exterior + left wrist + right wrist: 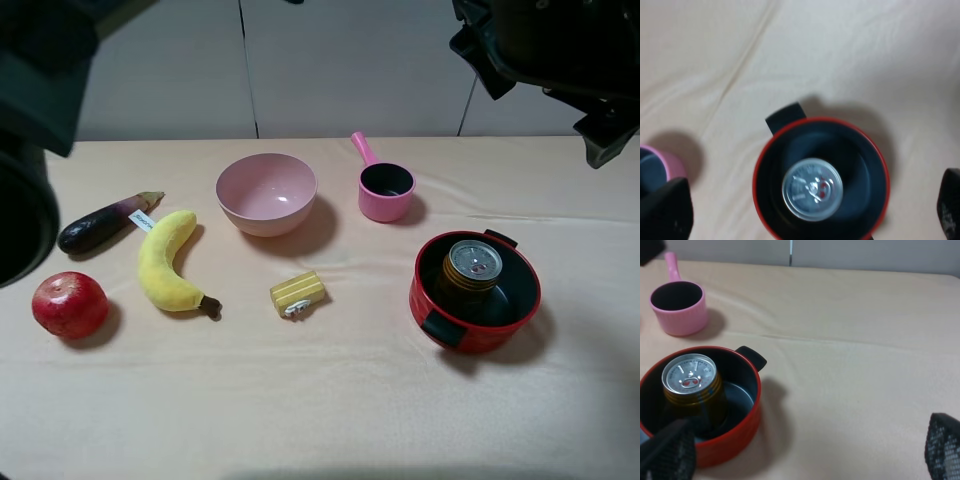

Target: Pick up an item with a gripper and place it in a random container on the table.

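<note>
The orange-yellow can [470, 270] stands upright inside the red pot [425, 300] at the right of the beige table [330, 400]. Nothing grips it. In the left wrist view its silver top [812, 189] shows from above, inside the pot [760, 170]. The left gripper [807, 212] hangs high over it, open and empty. In the right wrist view the can [690, 382] sits in the pot [735, 430], and the right gripper [805, 452] is open and empty beside the pot. In the high view the arms are dark shapes at the top left [30, 120] and top right [545, 45].
A pink bowl [265, 192] and a small pink saucepan [385, 190] stand at the back middle. A yellow ridged block [297, 293] lies in the centre. A banana [165, 260], an eggplant [100, 225] and a red fruit [70, 303] lie at the left.
</note>
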Available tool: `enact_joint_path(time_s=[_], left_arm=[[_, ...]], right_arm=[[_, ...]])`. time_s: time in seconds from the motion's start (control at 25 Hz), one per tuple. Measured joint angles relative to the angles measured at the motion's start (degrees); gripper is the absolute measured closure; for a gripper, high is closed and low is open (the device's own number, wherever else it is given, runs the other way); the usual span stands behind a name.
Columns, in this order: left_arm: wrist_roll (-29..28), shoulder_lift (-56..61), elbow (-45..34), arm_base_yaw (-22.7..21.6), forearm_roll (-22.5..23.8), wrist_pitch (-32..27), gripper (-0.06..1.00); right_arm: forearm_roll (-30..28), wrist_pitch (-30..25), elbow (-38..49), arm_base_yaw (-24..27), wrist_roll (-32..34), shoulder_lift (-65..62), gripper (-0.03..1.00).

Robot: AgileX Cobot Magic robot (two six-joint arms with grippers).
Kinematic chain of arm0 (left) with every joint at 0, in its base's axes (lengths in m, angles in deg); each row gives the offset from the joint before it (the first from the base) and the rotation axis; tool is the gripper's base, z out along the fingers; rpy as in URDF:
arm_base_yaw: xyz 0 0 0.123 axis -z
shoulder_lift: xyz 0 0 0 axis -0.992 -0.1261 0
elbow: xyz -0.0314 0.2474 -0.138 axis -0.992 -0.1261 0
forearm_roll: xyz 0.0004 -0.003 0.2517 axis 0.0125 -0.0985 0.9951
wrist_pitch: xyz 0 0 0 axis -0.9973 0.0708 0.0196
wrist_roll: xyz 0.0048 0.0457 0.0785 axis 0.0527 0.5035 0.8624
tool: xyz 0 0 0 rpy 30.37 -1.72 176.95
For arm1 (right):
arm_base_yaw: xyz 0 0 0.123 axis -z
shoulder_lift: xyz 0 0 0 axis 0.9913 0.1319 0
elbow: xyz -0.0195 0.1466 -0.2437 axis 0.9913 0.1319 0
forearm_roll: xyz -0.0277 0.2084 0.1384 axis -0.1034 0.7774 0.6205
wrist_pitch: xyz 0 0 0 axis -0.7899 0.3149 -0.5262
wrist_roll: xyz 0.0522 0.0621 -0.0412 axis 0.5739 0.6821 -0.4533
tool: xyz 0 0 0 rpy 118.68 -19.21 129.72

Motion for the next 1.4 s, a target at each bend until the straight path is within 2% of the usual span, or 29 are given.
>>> enact_joint_path(time_s=[0.28, 0.52, 0.68, 1.04, 1.4], left_arm=[[-3.42, 12.00, -19.29, 0.00, 3.72, 0.10, -0.05], [-10.75, 26.23, -39.74, 0.00, 8.69, 0.15, -0.05], [-15.08, 34.58, -50.68, 0.00, 10.70, 0.15, -0.05], [-18.38, 50.67, -69.20, 0.00, 11.66, 0.22, -0.05], [-18.71, 63.05, -90.43, 0.00, 7.98, 0.32, -0.05]], right_arm=[[0.00, 0.00, 0.00, 0.00, 0.00, 0.00, 0.27], [0.00, 0.00, 0.00, 0.00, 0.00, 0.00, 0.27], [0.00, 0.00, 0.00, 0.00, 0.00, 0.00, 0.27], [0.00, 0.00, 0.00, 0.00, 0.00, 0.00, 0.27], [0.00, 0.00, 0.00, 0.00, 0.00, 0.00, 0.27]])
